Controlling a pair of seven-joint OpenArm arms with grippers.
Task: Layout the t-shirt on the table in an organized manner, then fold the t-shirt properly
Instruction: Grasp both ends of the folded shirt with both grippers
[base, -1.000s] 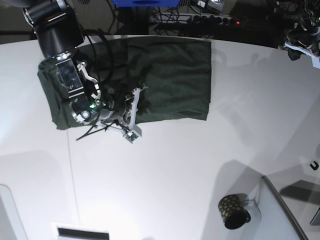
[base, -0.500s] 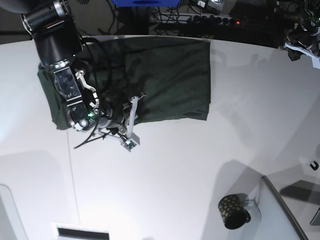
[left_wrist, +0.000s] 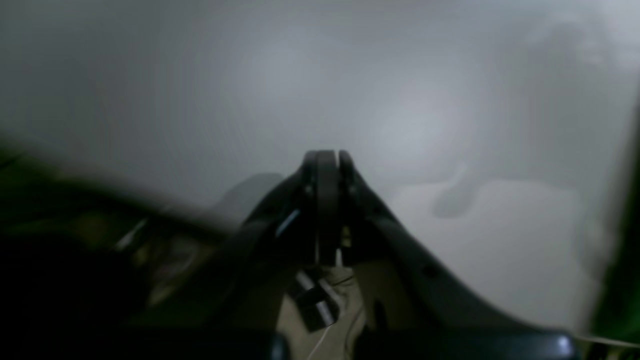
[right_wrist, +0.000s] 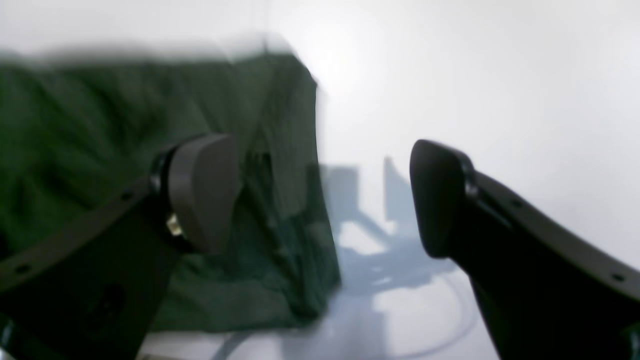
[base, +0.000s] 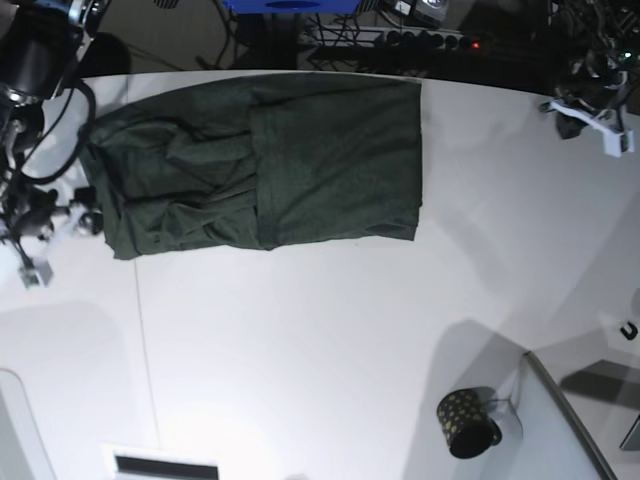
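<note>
The dark green t-shirt (base: 300, 160) lies folded into a wide rectangle at the far side of the white table (base: 320, 340), with a creased, bunched left half. In the base view my right gripper (base: 70, 220) hangs just off the shirt's left edge. In the right wrist view it (right_wrist: 320, 195) is open and holds nothing. One of its fingers (right_wrist: 200, 190) is over the t-shirt (right_wrist: 100, 150), the other over bare table (right_wrist: 475, 75). My left gripper (base: 585, 110) is at the far right, well away from the shirt. The left wrist view shows it (left_wrist: 325, 160) shut and empty above blurred table.
A small dark gold-dotted mug (base: 465, 423) stands at the front right, next to a grey tray-like panel (base: 565, 420). Cables and a power strip (base: 400, 38) lie beyond the table's far edge. A thin dark seam (base: 145, 350) runs down the left of the tabletop.
My right gripper has opened and let go of the shirt. It has swung left from the shirt's lower middle to beyond its left edge. The left arm has shifted only slightly.
</note>
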